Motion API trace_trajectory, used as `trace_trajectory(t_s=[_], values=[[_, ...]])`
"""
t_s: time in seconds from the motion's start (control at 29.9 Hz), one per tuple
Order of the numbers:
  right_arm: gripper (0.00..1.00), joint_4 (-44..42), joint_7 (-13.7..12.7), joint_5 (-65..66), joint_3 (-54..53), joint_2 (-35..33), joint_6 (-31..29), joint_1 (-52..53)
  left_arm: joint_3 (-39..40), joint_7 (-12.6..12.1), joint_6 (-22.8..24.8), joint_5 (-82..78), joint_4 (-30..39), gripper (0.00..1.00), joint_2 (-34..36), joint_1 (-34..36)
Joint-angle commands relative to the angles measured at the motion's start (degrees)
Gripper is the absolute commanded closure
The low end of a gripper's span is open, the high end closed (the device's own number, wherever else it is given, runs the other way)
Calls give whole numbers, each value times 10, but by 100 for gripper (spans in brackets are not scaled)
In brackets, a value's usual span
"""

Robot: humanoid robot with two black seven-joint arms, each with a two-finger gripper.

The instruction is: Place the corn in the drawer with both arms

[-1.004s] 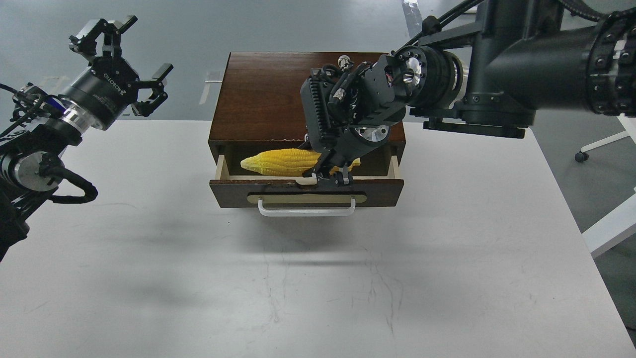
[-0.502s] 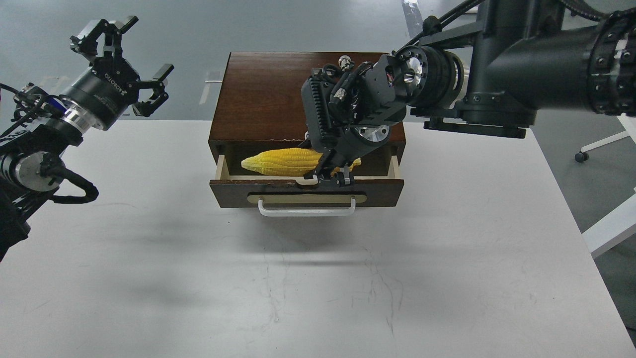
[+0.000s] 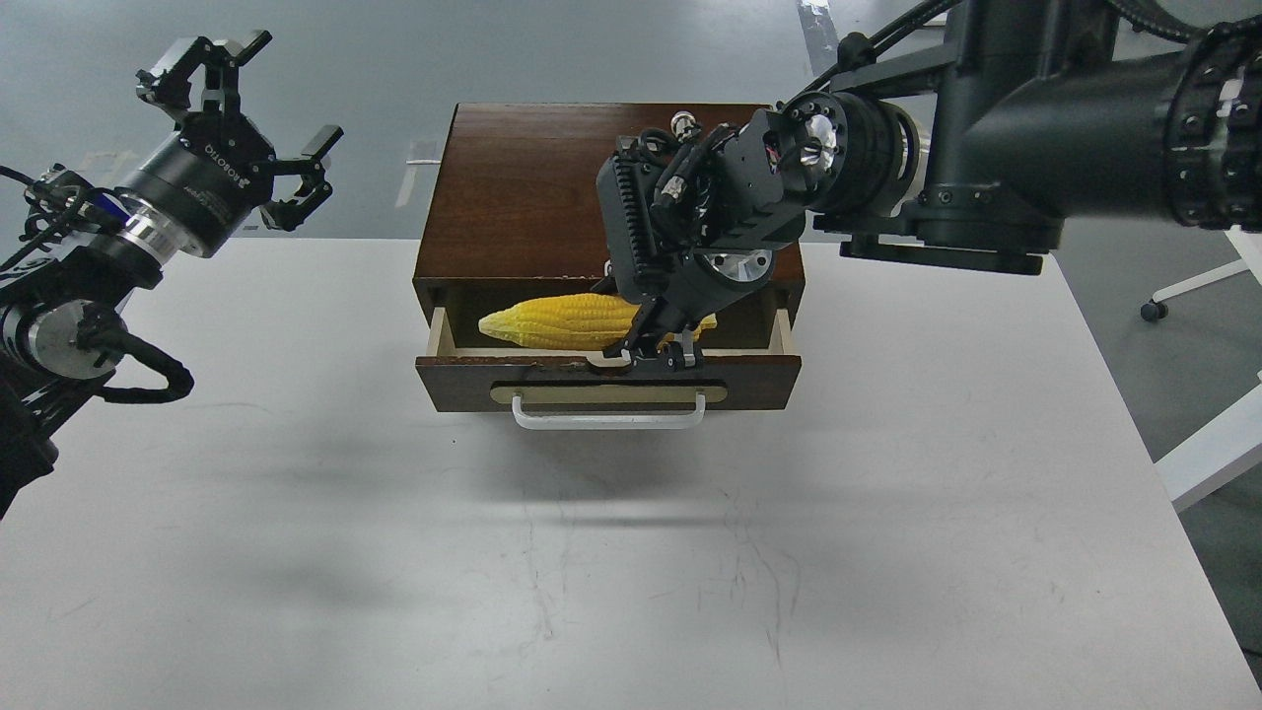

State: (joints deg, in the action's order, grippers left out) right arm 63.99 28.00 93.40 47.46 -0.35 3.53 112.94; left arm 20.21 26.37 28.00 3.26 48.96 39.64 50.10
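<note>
The dark brown wooden box (image 3: 523, 187) stands at the table's far middle with its drawer (image 3: 759, 380) pulled partly open. The yellow corn (image 3: 557, 320) lies lengthwise in the drawer opening, tapered tip to the left. My right gripper (image 3: 656, 345) reaches down from the right and its fingers are closed around the corn's thick right end, which it hides. My left gripper (image 3: 246, 118) is open and empty, raised above the table's far left corner, well away from the box.
The drawer's white bar handle (image 3: 608, 419) faces me. The white table (image 3: 592, 572) stretches in front of the box. White furniture legs (image 3: 1198, 286) stand off the table's right edge. My right arm's thick links hang over the box's right half.
Almost nothing has moved. The right gripper stays on the corn in the drawer opening, and the left gripper has only shifted very slightly.
</note>
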Motion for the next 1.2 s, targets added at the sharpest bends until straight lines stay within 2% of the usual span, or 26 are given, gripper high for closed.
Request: trace_trajectory(t_s=[0.0, 0.7, 0.9, 0.97, 1.07, 1.17], values=[[42, 0, 0, -1, 0, 0, 0, 0, 0, 1, 0, 0, 0, 2, 0, 0], [42, 0, 0, -10, -2, 0, 0, 2, 6, -1, 0, 0, 0, 2, 0, 0], [41, 2, 0, -92, -7, -14, 0, 7, 6, 0, 0, 0, 0, 2, -1, 0], [31, 3, 0, -151, -14, -29, 0, 8, 6, 0, 0, 0, 0, 2, -1, 0], [23, 3, 0, -222, -27, -49, -4, 8, 6, 0, 0, 0, 0, 2, -1, -1], [9, 3, 0, -290, -32, -69, -5, 4, 6, 0, 0, -1, 0, 2, -2, -1]])
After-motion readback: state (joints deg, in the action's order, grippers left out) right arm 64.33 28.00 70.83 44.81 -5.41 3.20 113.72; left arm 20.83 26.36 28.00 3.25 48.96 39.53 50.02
